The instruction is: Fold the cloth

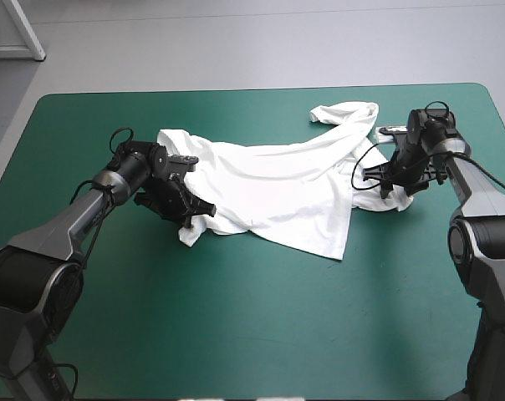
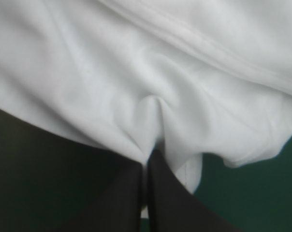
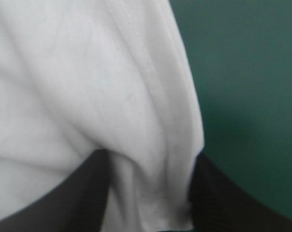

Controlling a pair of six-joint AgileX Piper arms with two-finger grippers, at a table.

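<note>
The white T-shirt (image 1: pixel 278 180) lies rumpled and stretched across the middle of the table, one twisted end reaching toward the far right. My left gripper (image 1: pixel 188 213) is at its left end. In the left wrist view that gripper (image 2: pixel 147 157) is shut on a pinched fold of the T-shirt (image 2: pixel 136 72). My right gripper (image 1: pixel 380 180) sits at the shirt's right edge. In the right wrist view it (image 3: pixel 148 159) stands open, its fingers apart with a hemmed edge of the T-shirt (image 3: pixel 88 87) lying between them.
A wide band of bare teal-green cover (image 1: pixel 252 317) stretches from the shirt to the table's front edge. More cover (image 3: pixel 242 72) shows beside the right gripper, beyond the hem. The shirt's twisted end (image 1: pixel 344 113) lies near the table's far edge.
</note>
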